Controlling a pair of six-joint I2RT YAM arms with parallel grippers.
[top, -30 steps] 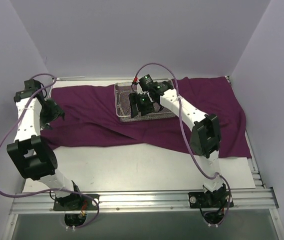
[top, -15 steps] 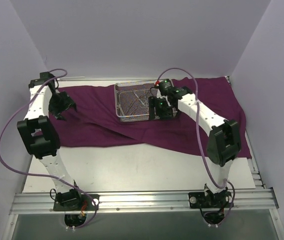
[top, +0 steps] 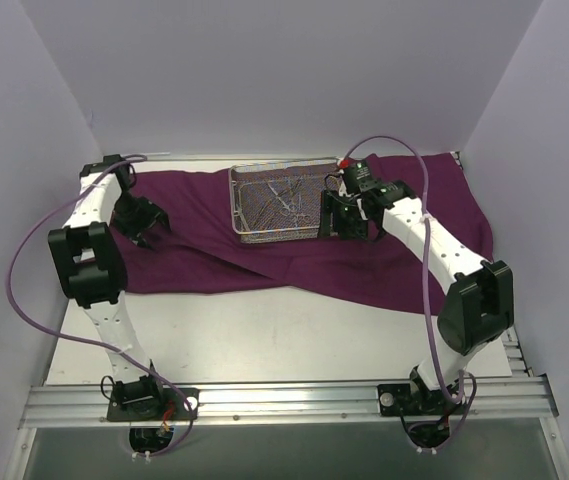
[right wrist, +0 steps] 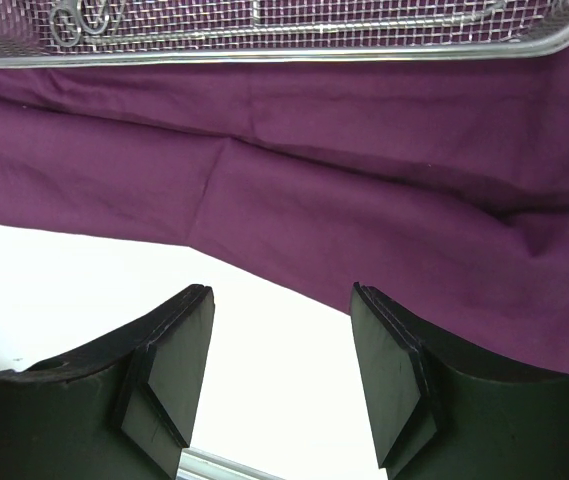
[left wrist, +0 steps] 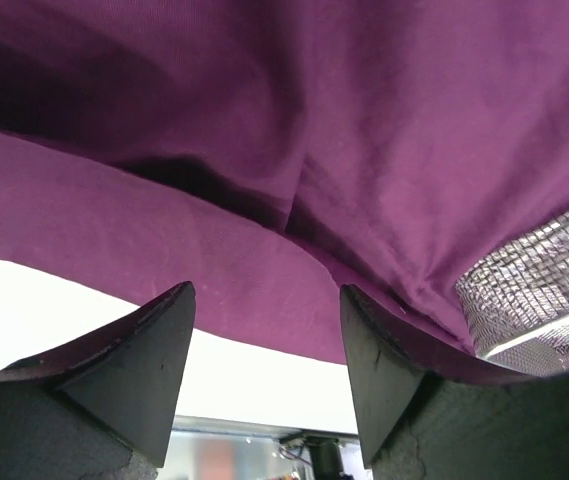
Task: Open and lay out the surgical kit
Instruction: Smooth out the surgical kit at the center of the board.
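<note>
We saw the wire-mesh tray [top: 264, 237] resting on the purple cloth wrap [top: 204, 255], with slim metal instruments [top: 282, 195] lying inside it. The wrap spread out to the left and right of the tray over the white table [top: 264, 340], rumpled along its near edge. The right gripper [right wrist: 279, 292] hovered just beside the tray's right end, its pincer released and empty. The left gripper [left wrist: 266, 290] hung well to the tray's left over the cloth, likewise released, grasping nothing.
</note>
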